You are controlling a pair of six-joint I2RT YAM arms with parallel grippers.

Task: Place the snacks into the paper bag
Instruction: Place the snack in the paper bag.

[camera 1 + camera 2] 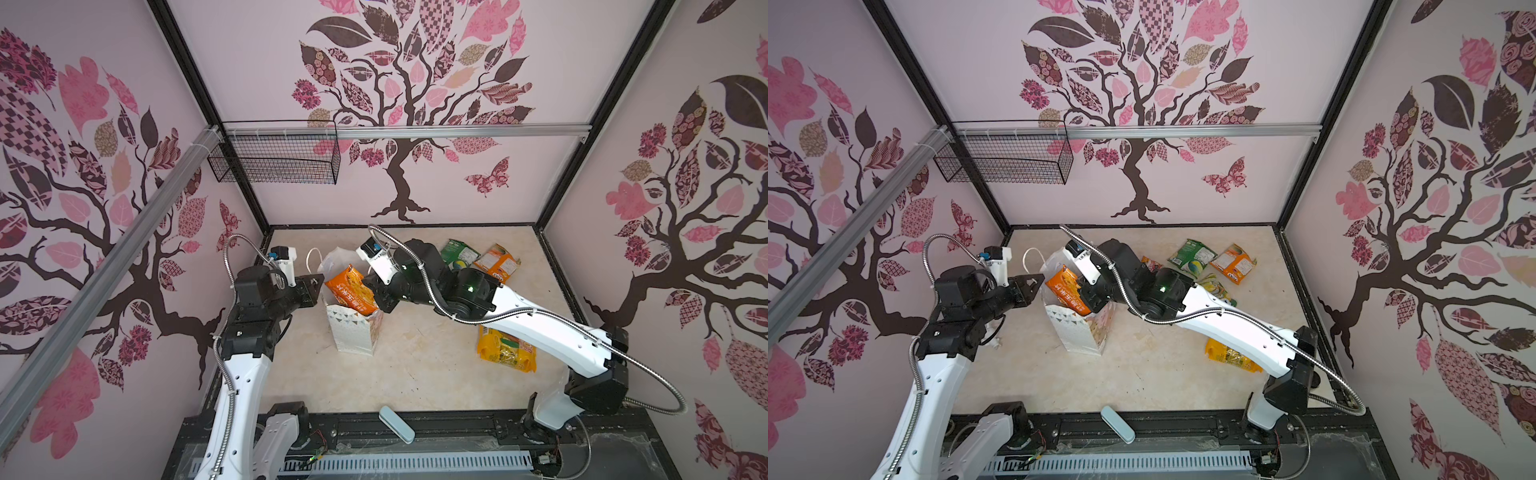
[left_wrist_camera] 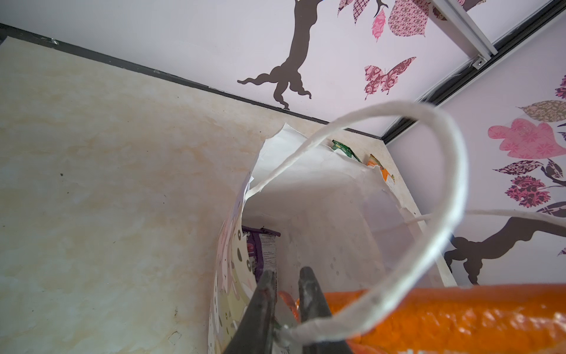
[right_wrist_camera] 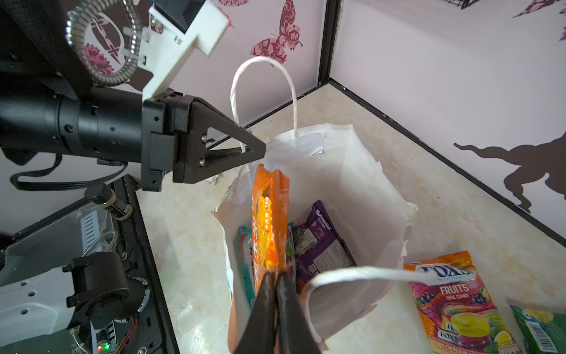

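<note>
While the paper bag [image 1: 353,332] stands upright left of centre in both top views, its mouth is spread open on the table [image 1: 415,374]. The left gripper [image 3: 260,147] reaches in from the left of the frame. Its jaws are narrow, pinched on the bag's rim beside the base of a white cord handle [image 3: 263,92]. In the left wrist view its fingers [image 2: 263,294] sit close together with paper and cord between them.

The right gripper [image 3: 275,274] comes in from the right side, its jaws almost together on the edge of an orange packet [image 3: 269,214]. This packet stands on edge in the bag's mouth, its upper part above the rim. Deeper inside the bag lie a purple packet [image 3: 321,245] and a teal packet [image 3: 245,260].

Outside the bag, a green packet [image 1: 459,251] and a FOXS packet [image 1: 496,262] lie side by side near the back wall, upper right of the bag. A yellow packet [image 1: 505,353] lies toward the lower right, partly under the right arm. A pale blue bar [image 1: 397,424] rests at the table's lower edge.
</note>
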